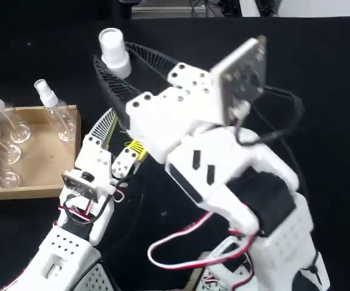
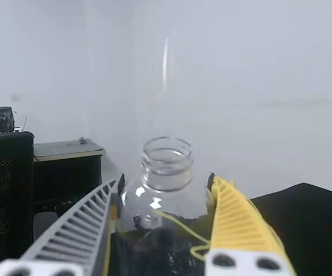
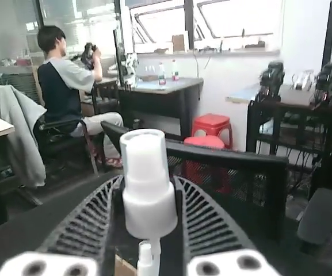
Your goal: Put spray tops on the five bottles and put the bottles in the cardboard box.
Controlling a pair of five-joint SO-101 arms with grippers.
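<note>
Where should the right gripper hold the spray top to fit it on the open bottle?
Likely best: grip the spray top by its wide collar, from two sides, as the right gripper does; that leaves its thin tube free to enter the bottle neck.

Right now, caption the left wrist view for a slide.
Left gripper clamped around a clear bottle with an open, uncapped neck.

Cardboard box (image 1: 35,176) on table (image 1: 320,73); four capped bottles (image 1: 58,115) inside it. Just right of box: left gripper (image 2: 166,181) around uncapped bottle (image 2: 166,172). Behind and right of box: right gripper (image 3: 148,184) clamping spray top (image 3: 148,190).
</note>
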